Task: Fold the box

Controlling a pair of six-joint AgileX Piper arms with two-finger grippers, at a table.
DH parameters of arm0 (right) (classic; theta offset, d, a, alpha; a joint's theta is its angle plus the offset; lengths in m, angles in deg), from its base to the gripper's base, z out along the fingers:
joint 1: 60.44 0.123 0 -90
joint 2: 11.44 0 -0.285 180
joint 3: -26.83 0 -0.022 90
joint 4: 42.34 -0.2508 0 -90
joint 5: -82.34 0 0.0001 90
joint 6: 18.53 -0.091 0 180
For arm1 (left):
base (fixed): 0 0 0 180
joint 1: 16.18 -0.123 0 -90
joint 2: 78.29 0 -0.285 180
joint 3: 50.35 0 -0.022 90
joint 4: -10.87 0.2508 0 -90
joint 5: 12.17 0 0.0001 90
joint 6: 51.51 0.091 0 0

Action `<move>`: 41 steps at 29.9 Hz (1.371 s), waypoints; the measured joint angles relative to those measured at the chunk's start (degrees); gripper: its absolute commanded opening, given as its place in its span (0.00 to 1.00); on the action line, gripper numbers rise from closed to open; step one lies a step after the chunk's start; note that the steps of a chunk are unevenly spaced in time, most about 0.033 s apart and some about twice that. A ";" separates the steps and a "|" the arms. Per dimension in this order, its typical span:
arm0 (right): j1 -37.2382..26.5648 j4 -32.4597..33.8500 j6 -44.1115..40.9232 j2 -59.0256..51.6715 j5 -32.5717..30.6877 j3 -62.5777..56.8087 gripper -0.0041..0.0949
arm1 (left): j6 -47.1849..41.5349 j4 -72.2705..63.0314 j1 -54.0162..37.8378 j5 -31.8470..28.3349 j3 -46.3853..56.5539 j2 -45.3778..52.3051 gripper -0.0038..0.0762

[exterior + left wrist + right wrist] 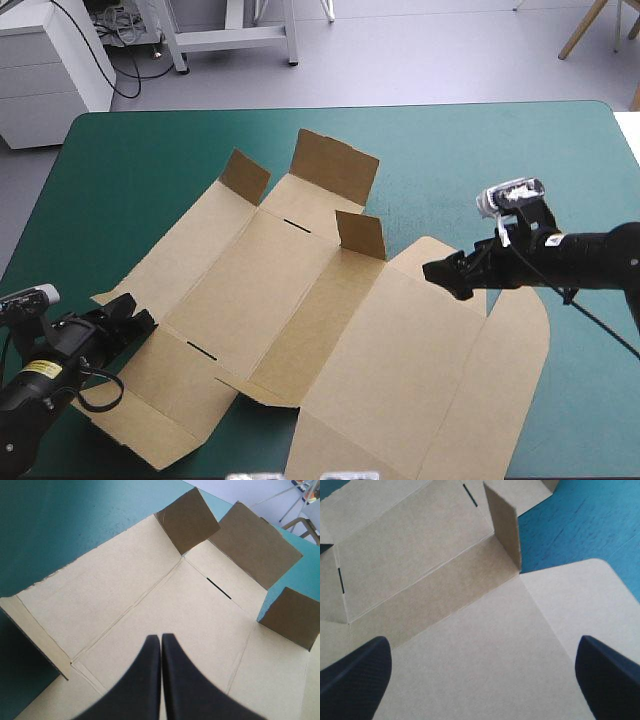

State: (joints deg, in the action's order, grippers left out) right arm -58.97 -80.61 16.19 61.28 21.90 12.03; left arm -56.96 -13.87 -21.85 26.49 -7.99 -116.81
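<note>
the teal-green table [480, 160] fills the high view, and across its middle lies the brown box [300, 300], a cut sheet spread mostly flat, running from upper centre down to the lower right of the frame.

biggest piece is the lid panel [420, 370], rounded corners, lying flat at lower right. at the far end three flaps stand up. there's the wide flap [335, 165] at upper centre, the corner flap [245, 175] just left of it, and the middle flap [360, 235] by the lid's crease. at lower centre a pointed tab [250, 390] looks slightly lifted off the cover.

now the arms. the right gripper [445, 275] reaches in from the right of the frame and hovers over the lid's far edge. its black fingers [355, 680] stand wide apart, with only board beneath. the left gripper [140, 322] sits at lower left, over the box's left-hand panel. its fingers [145, 685] are pressed together in one point, holding nothing, aimed toward the standing flaps. it doesn't touch the board.

smallest of all, two thin dark cuts. the far slot [295, 225] lies between the corner flap and the middle flap, and the near slot [200, 348] just right of the left gripper.
</note>
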 measured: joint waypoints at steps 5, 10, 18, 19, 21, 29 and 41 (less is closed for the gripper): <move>0.89 3.86 -3.87 7.14 -2.07 10.90 0.97 | 0.00 -0.16 0.00 0.00 0.00 0.00 0.04; 7.83 12.78 -8.84 14.64 -2.95 21.46 0.97 | 0.00 -0.16 0.00 0.00 0.00 0.00 0.04; 18.76 23.62 -10.67 30.51 -6.82 35.86 0.97 | 0.00 -0.22 0.00 0.00 0.00 0.00 0.04; 19.48 24.33 -10.44 32.20 -7.50 37.50 0.97 | 0.00 -0.22 0.00 0.00 0.00 0.00 0.04; 20.65 25.51 -9.76 36.29 -8.43 40.55 0.97 | 0.00 -0.22 0.00 0.00 0.00 0.00 0.04; 23.56 29.88 -5.55 47.98 -9.29 48.40 0.97 | 0.00 -0.22 0.00 0.00 0.00 0.00 0.04; 26.26 30.78 -1.41 54.27 -9.27 49.00 0.93 | 0.00 -1.48 0.00 0.00 0.00 0.00 0.04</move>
State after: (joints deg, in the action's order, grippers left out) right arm -32.71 -49.84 14.78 115.55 12.63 61.03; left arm -56.96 -15.35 -21.85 26.49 -7.99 -116.81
